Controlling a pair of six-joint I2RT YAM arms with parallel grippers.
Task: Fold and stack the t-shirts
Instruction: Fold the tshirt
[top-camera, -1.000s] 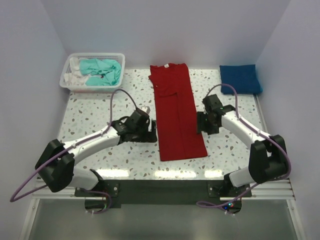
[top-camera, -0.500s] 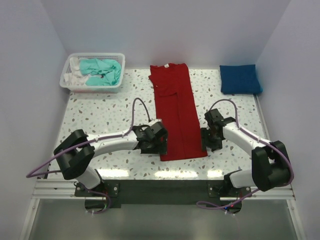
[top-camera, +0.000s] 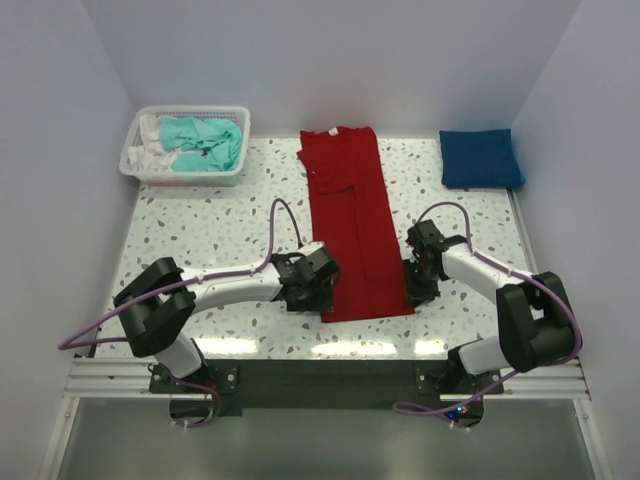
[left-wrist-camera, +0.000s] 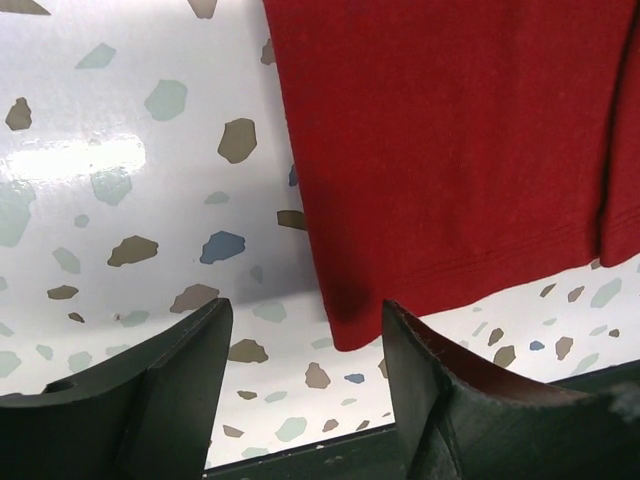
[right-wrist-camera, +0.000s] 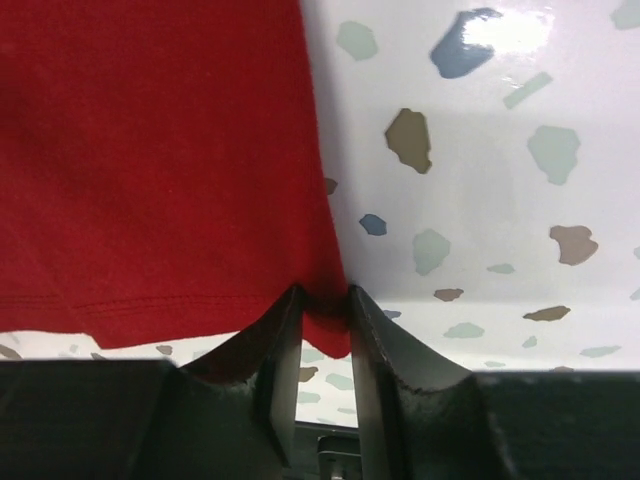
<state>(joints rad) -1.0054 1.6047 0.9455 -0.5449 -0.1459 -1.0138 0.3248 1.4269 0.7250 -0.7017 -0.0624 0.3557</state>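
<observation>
The deep red t-shirt (top-camera: 350, 220) lies folded lengthwise in a long strip down the middle of the table. My left gripper (top-camera: 322, 302) is open at its near left corner; in the left wrist view that corner (left-wrist-camera: 345, 330) sits between the spread fingers (left-wrist-camera: 180, 380). My right gripper (top-camera: 411, 296) is shut on the near right corner (right-wrist-camera: 325, 315). The royal blue t-shirt (top-camera: 481, 158) lies folded at the back right. The teal t-shirt (top-camera: 205, 142) is crumpled in the white basket.
The white mesh basket (top-camera: 135, 148) stands at the back left with a white cloth (top-camera: 152, 152) also in it. The speckled table (top-camera: 190, 230) ends at a metal rail along its near edge.
Both arms have moved toward me along the red shirt's sides to its near corners. The right gripper has closed on the right corner.
</observation>
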